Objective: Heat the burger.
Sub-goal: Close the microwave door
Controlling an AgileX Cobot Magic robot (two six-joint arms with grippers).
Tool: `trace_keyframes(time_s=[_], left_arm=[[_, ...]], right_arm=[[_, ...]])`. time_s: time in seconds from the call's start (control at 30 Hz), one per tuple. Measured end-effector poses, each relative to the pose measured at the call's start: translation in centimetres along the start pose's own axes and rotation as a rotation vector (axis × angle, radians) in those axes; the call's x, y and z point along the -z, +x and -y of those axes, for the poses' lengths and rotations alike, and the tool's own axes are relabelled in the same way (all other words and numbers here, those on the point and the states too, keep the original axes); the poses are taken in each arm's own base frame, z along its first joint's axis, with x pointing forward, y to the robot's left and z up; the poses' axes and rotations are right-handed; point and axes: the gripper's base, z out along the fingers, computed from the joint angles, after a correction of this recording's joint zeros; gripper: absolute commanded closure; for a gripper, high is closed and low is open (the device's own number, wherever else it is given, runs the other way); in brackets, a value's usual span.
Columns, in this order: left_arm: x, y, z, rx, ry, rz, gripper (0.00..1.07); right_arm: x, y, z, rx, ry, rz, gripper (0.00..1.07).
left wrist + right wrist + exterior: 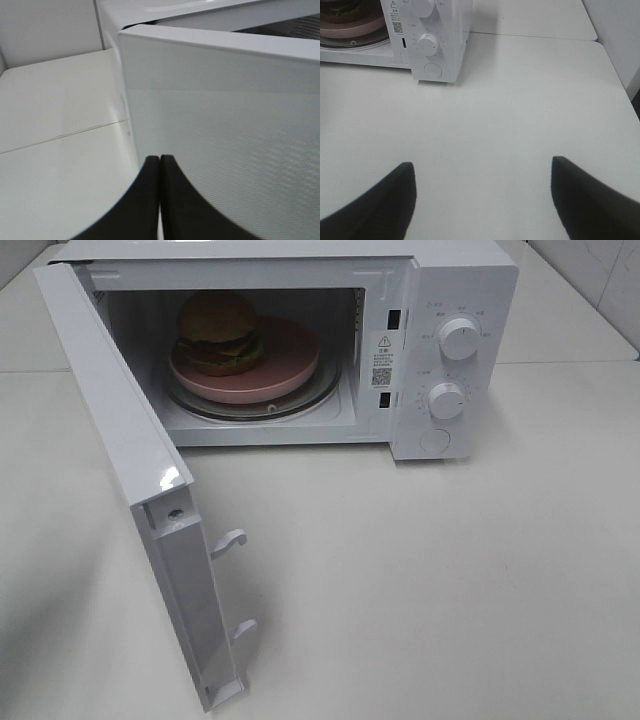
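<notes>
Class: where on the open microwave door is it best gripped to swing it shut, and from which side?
Likely the door at its free edge, above the latch hooks, from the front: the panel is thin, upright, and that edge lies farthest from the hinge.

My left gripper (159, 159) shows as two matt black fingers (142, 200), smooth and plain. Each has an outer edge that sweeps in a broad curve up to a narrow, rounded tip, and a straight inner edge. My right gripper (482, 161) has the same black fingers (385, 205) (a little soft in focus here). They are wedge-shaped, widening from blunt tips toward bases that the frame's edge cuts off. The finish on all four is dull and even.
</notes>
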Motion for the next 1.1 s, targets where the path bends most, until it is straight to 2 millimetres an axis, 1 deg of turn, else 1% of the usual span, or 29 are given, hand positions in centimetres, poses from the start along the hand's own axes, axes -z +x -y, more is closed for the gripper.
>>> trace_keyframes(time_s=[0.1, 0.17, 0.2, 0.27, 0.3, 0.33, 0.37, 0.43, 0.57, 0.63, 0.8, 1.1], left_arm=[[-0.3, 0.2, 0.1, -0.002, 0.021, 0.003, 1.07], [-1.4, 1.0, 0.6, 0.012, 0.095, 0.015, 1.07], [-1.4, 1.0, 0.6, 0.012, 0.095, 0.015, 1.07], [-2.4, 1.3, 0.7, 0.018, 0.143, 0.005, 1.07], [-2.4, 1.3, 0.7, 0.018, 0.143, 0.005, 1.07], [-3.2, 1.4, 0.7, 0.022, 0.171, -0.006, 1.07], [-3.2, 1.4, 0.7, 0.022, 0.171, -0.006, 1.07], [-3.8, 1.6, 0.8, 0.031, 0.203, -0.015, 1.07], [-4.2, 1.9, 1.2, 0.039, 0.229, -0.022, 1.07], [-4.6, 2.0, 2.0, 0.026, 0.271, -0.027, 1.07], [-5.2, 2.3, 2.9, 0.018, 0.301, -0.042, 1.07], [-5.5, 2.1, 3.2, 0.010, 0.293, -0.033, 1.07]], right_arm=[[0.0, 0.0, 0.0, 0.000, 0.000, 0.000, 0.33], [0.0, 0.0, 0.0, 0.000, 0.000, 0.000, 0.33], [0.0, 0.0, 0.0, 0.000, 0.000, 0.000, 0.33], [0.0, 0.0, 0.0, 0.000, 0.000, 0.000, 0.33], [0.0, 0.0, 0.0, 0.000, 0.000, 0.000, 0.33], [0.0, 0.0, 0.0, 0.000, 0.000, 0.000, 0.33], [0.0, 0.0, 0.0, 0.000, 0.000, 0.000, 0.33], [0.0, 0.0, 0.0, 0.000, 0.000, 0.000, 0.33], [0.0, 0.0, 0.0, 0.000, 0.000, 0.000, 0.33], [0.0, 0.0, 0.0, 0.000, 0.000, 0.000, 0.33], [0.0, 0.0, 0.0, 0.000, 0.000, 0.000, 0.33], [0.0, 0.0, 0.0, 0.000, 0.000, 0.000, 0.33]])
